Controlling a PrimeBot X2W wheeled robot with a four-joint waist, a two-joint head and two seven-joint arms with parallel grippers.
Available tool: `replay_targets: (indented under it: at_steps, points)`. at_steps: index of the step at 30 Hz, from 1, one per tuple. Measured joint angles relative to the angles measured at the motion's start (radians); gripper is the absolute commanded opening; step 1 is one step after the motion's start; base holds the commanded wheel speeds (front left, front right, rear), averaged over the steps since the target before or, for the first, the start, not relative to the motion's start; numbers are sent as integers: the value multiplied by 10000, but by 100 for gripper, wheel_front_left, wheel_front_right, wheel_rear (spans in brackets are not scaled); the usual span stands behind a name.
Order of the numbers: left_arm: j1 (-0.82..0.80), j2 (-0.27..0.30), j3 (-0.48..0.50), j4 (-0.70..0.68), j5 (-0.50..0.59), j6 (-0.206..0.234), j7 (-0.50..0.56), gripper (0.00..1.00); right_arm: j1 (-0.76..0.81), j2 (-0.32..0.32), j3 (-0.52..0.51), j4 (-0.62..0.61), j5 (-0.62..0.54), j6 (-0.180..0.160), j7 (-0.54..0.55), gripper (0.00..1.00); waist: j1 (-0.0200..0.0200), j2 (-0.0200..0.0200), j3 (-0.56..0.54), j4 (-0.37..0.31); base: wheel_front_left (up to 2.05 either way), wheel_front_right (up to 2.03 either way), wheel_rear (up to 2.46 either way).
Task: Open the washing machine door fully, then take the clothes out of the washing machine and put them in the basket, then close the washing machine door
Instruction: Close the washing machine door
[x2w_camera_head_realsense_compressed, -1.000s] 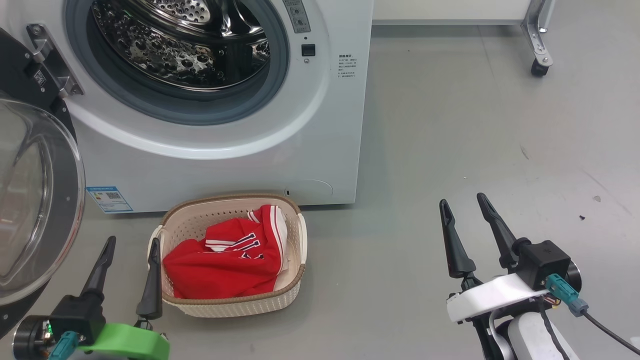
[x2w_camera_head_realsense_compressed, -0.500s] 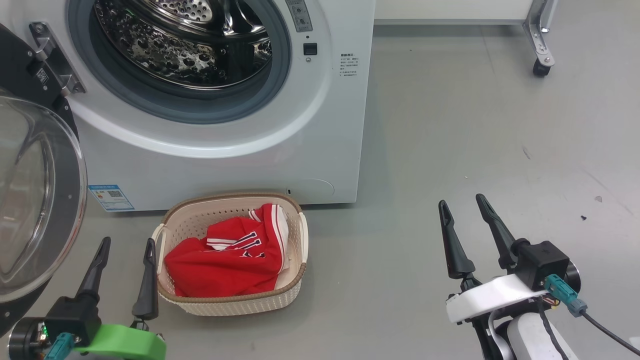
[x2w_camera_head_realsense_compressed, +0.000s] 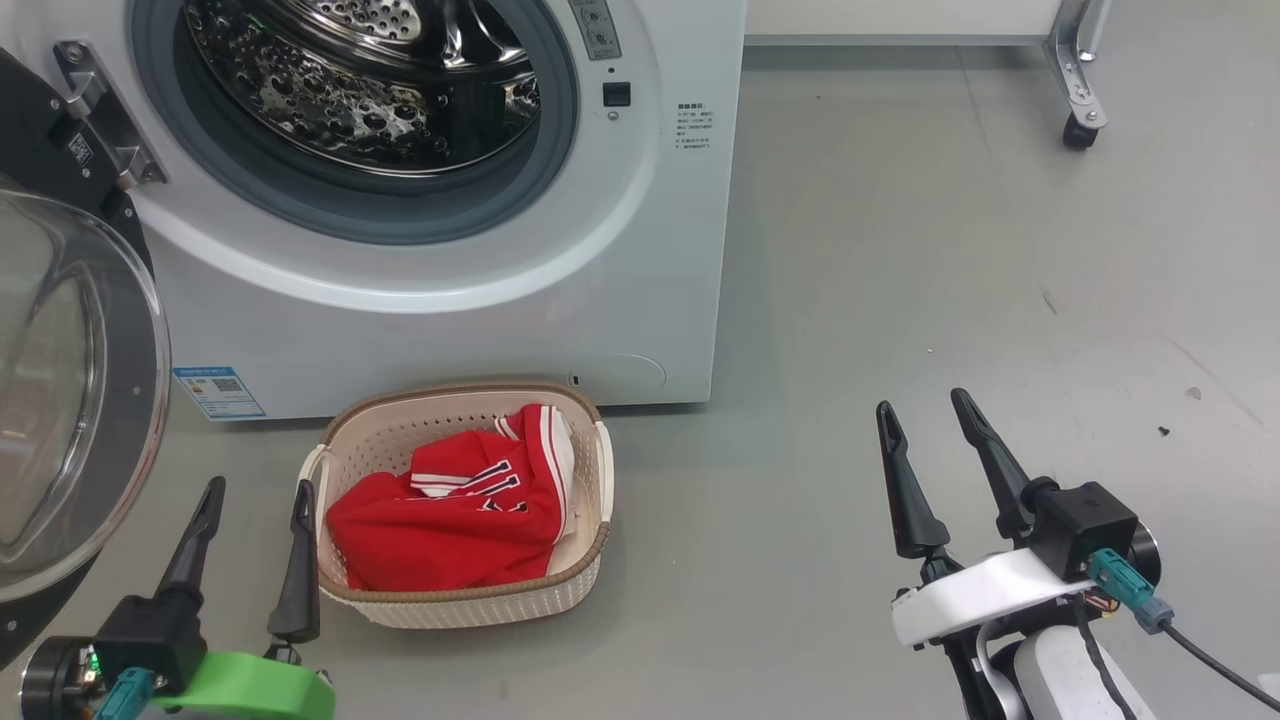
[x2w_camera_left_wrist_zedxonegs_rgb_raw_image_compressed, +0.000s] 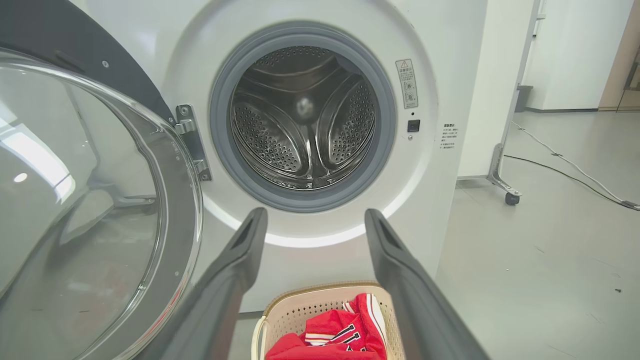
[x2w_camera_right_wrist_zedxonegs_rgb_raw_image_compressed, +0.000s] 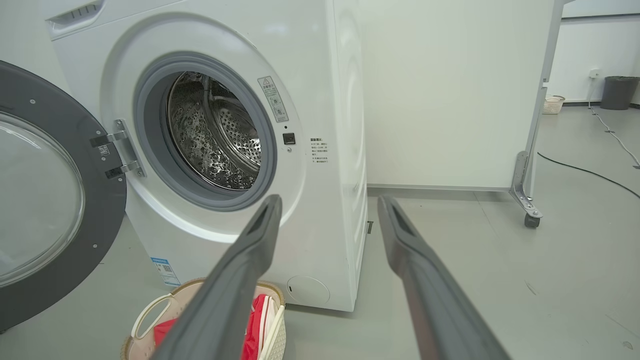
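The white washing machine (x2w_camera_head_realsense_compressed: 640, 250) stands at the upper left, and its steel drum (x2w_camera_left_wrist_zedxonegs_rgb_raw_image_compressed: 302, 117) shows bare metal. The washing machine door (x2w_camera_head_realsense_compressed: 60, 400) hangs swung open at the left, its glass bowl facing me. On the floor before the machine sits the cream basket (x2w_camera_head_realsense_compressed: 470, 388), with the red clothes (x2w_camera_head_realsense_compressed: 450, 525) lying in it. My left gripper (x2w_camera_head_realsense_compressed: 259, 487) is open just left of the basket, touching nothing. My right gripper (x2w_camera_head_realsense_compressed: 922, 402) is open over bare floor well to the right. The wrist views show the left gripper (x2w_camera_left_wrist_zedxonegs_rgb_raw_image_compressed: 316, 214) and right gripper (x2w_camera_right_wrist_zedxonegs_rgb_raw_image_compressed: 331, 200) empty.
A white panel on a wheeled metal frame stands right of the machine, with a caster (x2w_camera_head_realsense_compressed: 1078, 130) on the floor. A cable (x2w_camera_left_wrist_zedxonegs_rgb_raw_image_compressed: 565, 170) runs across the floor behind it. A dark bin (x2w_camera_right_wrist_zedxonegs_rgb_raw_image_compressed: 619, 92) stands far off. Grey floor (x2w_camera_head_realsense_compressed: 950, 280) stretches to the right.
My left gripper has drawn back slightly from the basket's left rim. The picture has shifted a little. The right gripper, basket and door stand as before.
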Motion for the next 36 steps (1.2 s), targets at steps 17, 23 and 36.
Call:
replay_targets:
  at_steps: [17,23,36]
  points:
    - [1,-44,-33,-2,73,-4,0,100,0,0,-59,0,0,0,-2,100,0,0,-38,41,-3,3,0]
    - [2,-102,-38,-6,73,-8,0,100,1,0,-73,0,0,0,0,100,0,0,-37,77,0,0,0]
    - [0,-142,-253,-12,73,-86,0,100,170,0,-219,-142,0,-42,0,100,0,0,197,509,0,0,0]
